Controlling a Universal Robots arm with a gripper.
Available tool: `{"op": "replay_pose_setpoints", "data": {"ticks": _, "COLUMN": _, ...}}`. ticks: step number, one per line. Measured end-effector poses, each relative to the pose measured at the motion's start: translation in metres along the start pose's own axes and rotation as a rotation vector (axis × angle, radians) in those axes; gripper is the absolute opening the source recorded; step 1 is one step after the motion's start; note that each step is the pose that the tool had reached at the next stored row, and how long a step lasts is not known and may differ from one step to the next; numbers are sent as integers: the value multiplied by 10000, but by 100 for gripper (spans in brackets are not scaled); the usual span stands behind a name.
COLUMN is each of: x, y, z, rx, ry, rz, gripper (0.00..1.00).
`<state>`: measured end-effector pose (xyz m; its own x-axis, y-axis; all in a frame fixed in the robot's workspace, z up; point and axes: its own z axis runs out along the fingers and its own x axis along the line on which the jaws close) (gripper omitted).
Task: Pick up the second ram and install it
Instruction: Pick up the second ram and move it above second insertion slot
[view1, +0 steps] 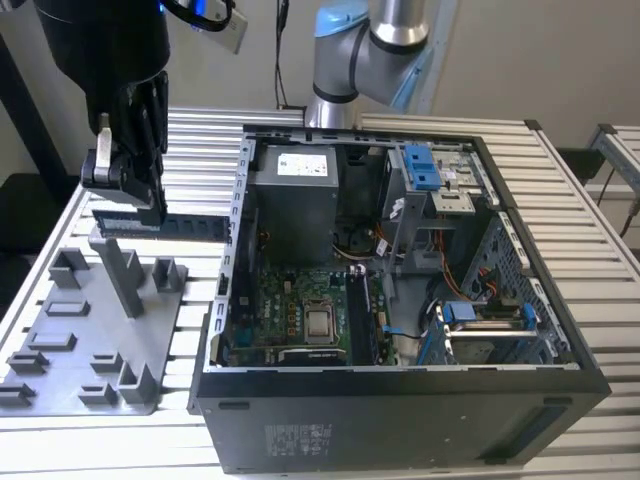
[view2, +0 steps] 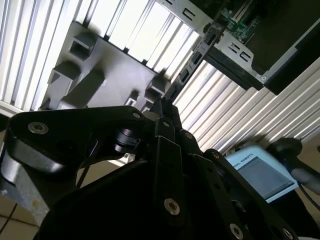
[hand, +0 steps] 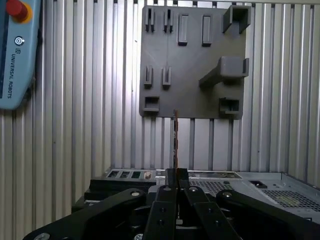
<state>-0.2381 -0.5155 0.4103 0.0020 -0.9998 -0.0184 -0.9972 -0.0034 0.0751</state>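
Hanging beside the open computer case (view1: 400, 420) and above the grey tray (view1: 150, 325), on the exterior view's left. Clamping the gripper (view1: 140, 205) tight on the second ram (view1: 190, 226), clear of the tray. Holding it level and on edge, long axis running across the exterior view, one end pointing right toward the case wall. Hiding a part near its middle inside the grip; appearing as a thin edge-on line in the first wrist view, making the chips hard to tell there
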Motion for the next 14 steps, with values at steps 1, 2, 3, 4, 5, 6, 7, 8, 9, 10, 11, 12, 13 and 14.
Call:
{"op": "replay_pose_setpoints", "data": {"ticks": 1, "x": 0, "y": -34, "z": 0, "rx": 0, "ry": -1, "rz": 2, "gripper": 12}}
{"op": "replay_pose_setpoints", "data": {"ticks": 2, "x": 0, "y": -71, "z": -1, "rx": 0, "ry": -1, "rz": 2, "gripper": 12}}
{"op": "replay_pose_setpoints", "data": {"ticks": 3, "x": 0, "y": -107, "z": -3, "rx": -1, "ry": -1, "rz": 3, "gripper": 12}}
{"op": "replay_pose_setpoints", "data": {"ticks": 4, "x": 0, "y": -143, "z": -3, "rx": -1, "ry": -2, "rz": 3, "gripper": 12}}
{"op": "replay_pose_setpoints", "data": {"ticks": 5, "x": 0, "y": -181, "z": -5, "rx": -2, "ry": -1, "rz": 3, "gripper": 12}}
{"op": "replay_pose_setpoints", "data": {"ticks": 6, "x": 0, "y": -213, "z": -7, "rx": -3, "ry": 0, "rz": 4, "gripper": 12}}
{"op": "replay_pose_setpoints", "data": {"ticks": 7, "x": 1, "y": -238, "z": -7, "rx": -4, "ry": 0, "rz": 4, "gripper": 12}}
{"op": "replay_pose_setpoints", "data": {"ticks": 8, "x": 1, "y": -263, "z": -6, "rx": -3, "ry": 0, "rz": 4, "gripper": 12}}
{"op": "replay_pose_setpoints", "data": {"ticks": 9, "x": 1, "y": -282, "z": -5, "rx": -3, "ry": 0, "rz": 5, "gripper": 12}}
{"op": "replay_pose_setpoints", "data": {"ticks": 10, "x": 1, "y": -303, "z": -4, "rx": -4, "ry": -1, "rz": 6, "gripper": 12}}
{"op": "replay_pose_setpoints", "data": {"ticks": 11, "x": 1, "y": -331, "z": -4, "rx": -4, "ry": 0, "rz": 7, "gripper": 12}}
{"op": "replay_pose_setpoints", "data": {"ticks": 12, "x": 1, "y": -350, "z": -3, "rx": -4, "ry": 0, "rz": 6, "gripper": 12}}
{"op": "replay_pose_setpoints", "data": {"ticks": 13, "x": 1, "y": -371, "z": -2, "rx": -3, "ry": -2, "rz": 6, "gripper": 12}}
{"op": "replay_pose_setpoints", "data": {"ticks": 14, "x": 1, "y": -395, "z": -3, "rx": -3, "ry": -1, "rz": 6, "gripper": 12}}
